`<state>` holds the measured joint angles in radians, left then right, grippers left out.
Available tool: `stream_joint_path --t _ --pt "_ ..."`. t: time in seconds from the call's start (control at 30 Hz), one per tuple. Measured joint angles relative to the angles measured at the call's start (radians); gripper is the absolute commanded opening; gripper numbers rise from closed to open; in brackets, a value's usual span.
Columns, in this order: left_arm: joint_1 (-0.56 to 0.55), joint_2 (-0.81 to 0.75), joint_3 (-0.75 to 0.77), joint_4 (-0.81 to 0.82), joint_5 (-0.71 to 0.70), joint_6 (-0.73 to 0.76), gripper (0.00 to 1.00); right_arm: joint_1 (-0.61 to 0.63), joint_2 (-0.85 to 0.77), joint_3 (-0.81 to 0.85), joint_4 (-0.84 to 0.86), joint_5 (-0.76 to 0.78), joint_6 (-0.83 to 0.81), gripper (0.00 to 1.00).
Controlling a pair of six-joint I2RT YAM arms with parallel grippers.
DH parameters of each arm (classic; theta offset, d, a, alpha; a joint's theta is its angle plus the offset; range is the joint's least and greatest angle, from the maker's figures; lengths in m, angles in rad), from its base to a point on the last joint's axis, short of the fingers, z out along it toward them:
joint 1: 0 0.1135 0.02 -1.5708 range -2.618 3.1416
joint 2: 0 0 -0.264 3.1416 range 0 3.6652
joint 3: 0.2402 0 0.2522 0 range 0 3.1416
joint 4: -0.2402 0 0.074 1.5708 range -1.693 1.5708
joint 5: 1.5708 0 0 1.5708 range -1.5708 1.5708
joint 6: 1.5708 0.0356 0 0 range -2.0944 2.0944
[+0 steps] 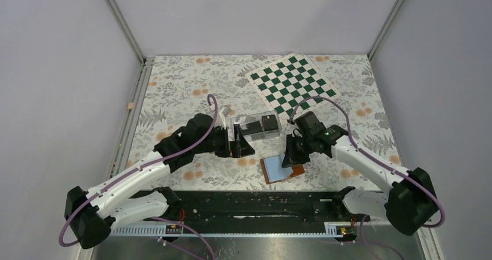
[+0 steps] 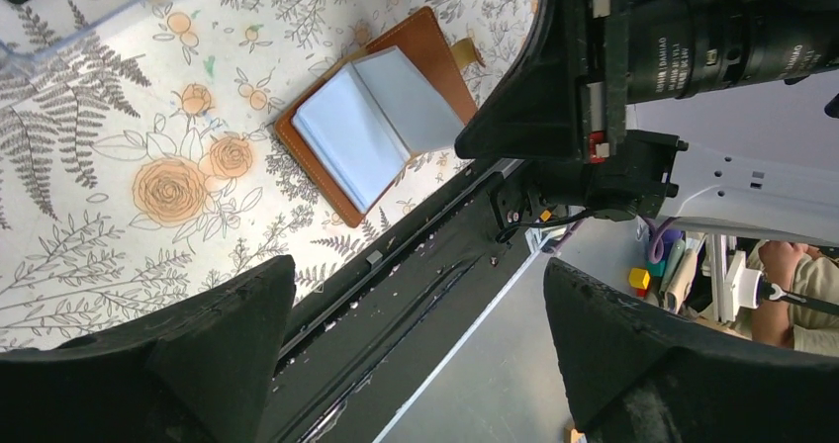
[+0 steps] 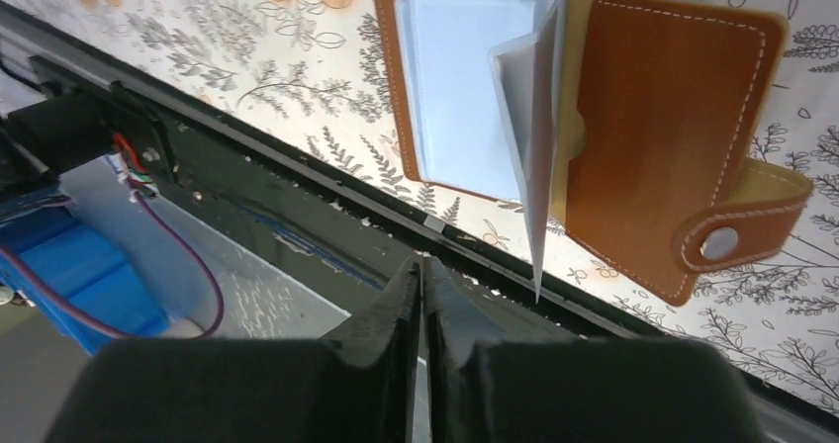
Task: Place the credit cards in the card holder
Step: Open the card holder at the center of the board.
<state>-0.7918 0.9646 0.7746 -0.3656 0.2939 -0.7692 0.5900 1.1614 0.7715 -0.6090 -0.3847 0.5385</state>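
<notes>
Stacks of thin, dark rectangular credit cards (image 1: 268, 123) sit inside a clear, hard-walled plastic box (image 2: 79, 18) around the middle of the floral-printed tablecloth (image 1: 185, 86). A small tan-brown leather card holder (image 3: 673, 117) with pale stitching and a snap tab lies open by the near edge, right of centre. Its glossy blue-grey sleeves face up and one clear sleeve stands on edge. The right gripper (image 3: 423, 265) hangs over the card holder's near side with its matte black fingers pressed flat together; nothing shows between them. The left gripper (image 2: 416, 275) is just beside the box's near left corner, its wedge-shaped fingers spread wide and holding nothing. A green-and-white checkered mat (image 1: 293, 83) lies flat towards the far right corner.
</notes>
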Motion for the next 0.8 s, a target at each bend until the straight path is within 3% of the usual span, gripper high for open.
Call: stream_joint_path --t 0.1,0.37,0.47,0.8 --pt "0.0 0.0 -0.012 -0.002 0.002 -0.017 0.95 0.02 0.06 0.002 -0.001 0.03 0.001 0.03" --pt "0.0 0.006 -0.016 -0.003 0.017 -0.042 0.95 0.02 0.225 0.054 -0.044 0.169 0.014 0.06" --pt "0.0 0.011 -0.016 -0.003 0.019 -0.044 0.95 0.018 0.249 0.054 -0.06 0.194 0.029 0.0" --pt "0.0 0.066 -0.008 -0.006 0.024 -0.044 0.96 -0.054 0.29 0.042 -0.062 0.211 0.057 0.0"
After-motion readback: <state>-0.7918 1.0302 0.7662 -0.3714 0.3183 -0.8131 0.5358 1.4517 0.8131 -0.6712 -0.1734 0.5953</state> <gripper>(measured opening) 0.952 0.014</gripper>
